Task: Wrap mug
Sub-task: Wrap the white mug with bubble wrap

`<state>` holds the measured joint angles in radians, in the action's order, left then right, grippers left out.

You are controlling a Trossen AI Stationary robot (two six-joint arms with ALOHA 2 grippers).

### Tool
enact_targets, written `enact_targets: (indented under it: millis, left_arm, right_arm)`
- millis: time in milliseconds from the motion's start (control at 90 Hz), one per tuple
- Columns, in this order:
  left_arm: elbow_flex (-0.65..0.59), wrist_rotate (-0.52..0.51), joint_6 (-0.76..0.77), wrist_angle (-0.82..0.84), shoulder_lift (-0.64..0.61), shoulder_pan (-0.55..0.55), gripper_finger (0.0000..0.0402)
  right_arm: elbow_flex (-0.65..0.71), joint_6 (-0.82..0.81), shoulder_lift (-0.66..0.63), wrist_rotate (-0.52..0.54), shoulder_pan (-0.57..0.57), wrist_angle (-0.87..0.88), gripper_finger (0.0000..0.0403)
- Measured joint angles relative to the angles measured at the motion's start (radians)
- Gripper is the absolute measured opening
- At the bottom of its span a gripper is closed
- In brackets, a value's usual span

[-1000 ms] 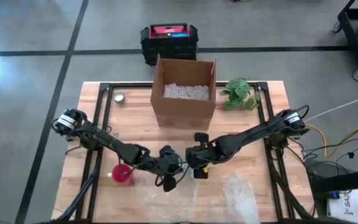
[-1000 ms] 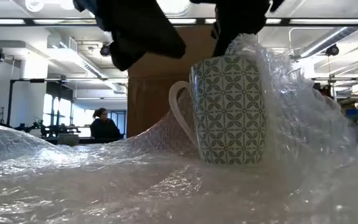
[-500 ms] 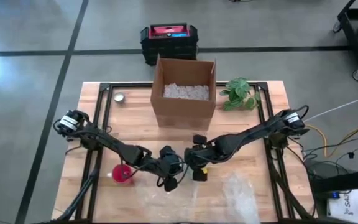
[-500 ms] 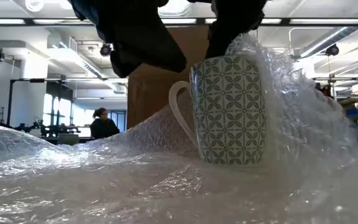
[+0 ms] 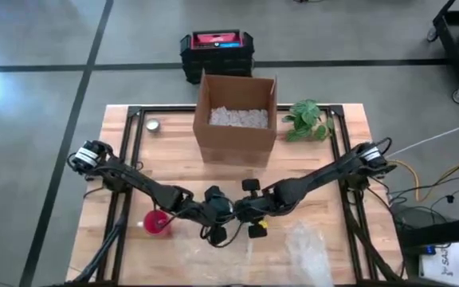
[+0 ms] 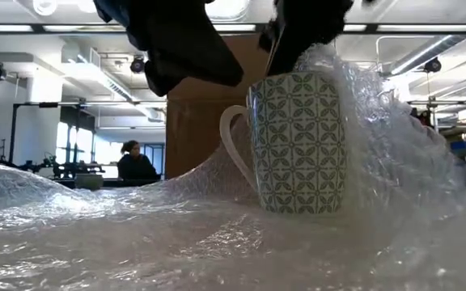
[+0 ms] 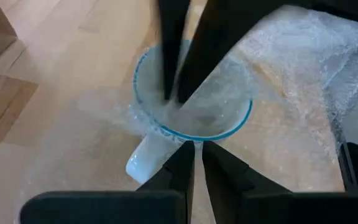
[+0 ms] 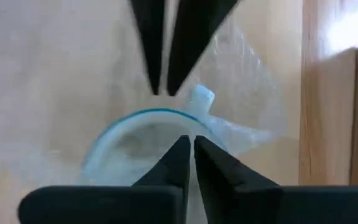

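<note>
Closest to me a sheet of bubble wrap point(image 6: 136, 234) is spread over the front of the desk point(image 5: 118, 119) in soft folds. The mug point(image 6: 298, 144) stands upright on it near the desk's middle front, handle out to one side, and one flap of wrap climbs its far side above the rim. Both arms meet right over it. The left end effector point(image 7: 194, 158) hangs just above the mug's mouth with its fingers almost together, a thin gap between them and nothing visibly held. The right end effector point(image 8: 189, 155) sits over the rim too, fingers nearly touching; it may be pinching the wrap's edge, but I cannot be sure.

I'd judge the mug stiff, fairly heavy and breakable, so steady it by the rim or handle. The wrap is light, floppy and slick, best nipped at a free edge. Behind stands a box point(image 5: 236, 115), and a plant point(image 5: 307, 119)
</note>
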<state>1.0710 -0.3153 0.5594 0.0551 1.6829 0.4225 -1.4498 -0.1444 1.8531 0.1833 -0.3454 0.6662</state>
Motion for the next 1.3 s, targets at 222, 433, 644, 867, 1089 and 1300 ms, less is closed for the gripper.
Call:
enact_targets:
  millis: [222, 433, 644, 867, 1089, 1300]
  left_arm:
    - [0.000, 0.000, 0.000, 0.000, 0.000, 0.000, 0.0020]
    - [0.000, 0.000, 0.000, -0.003, 0.000, 0.000, 0.0020]
    - [0.000, -0.008, 0.000, -0.006, 0.000, 0.000, 0.0020]
    - [0.000, -0.008, 0.000, -0.006, 0.000, 0.000, 0.0020]
    - [0.000, -0.008, 0.000, -0.007, 0.000, 0.000, 0.0020]
    - [0.000, -0.008, -0.004, -0.006, 0.000, 0.000, 0.0020]
  right_arm:
    - [-0.001, -0.007, 0.071, 0.006, -0.002, -0.001, 0.0003]
    - [-0.003, 0.003, 0.101, -0.042, -0.001, 0.003, 0.0001]
    - [0.005, 0.013, 0.042, -0.050, -0.001, 0.029, 0.0001]
    - [0.003, 0.011, -0.083, -0.063, 0.001, 0.074, 0.0002]
    - [0.002, -0.039, -0.097, -0.236, 0.003, 0.078, 0.0002]
    - [0.002, -0.029, 0.021, -0.247, 0.004, 0.084, 0.0002]
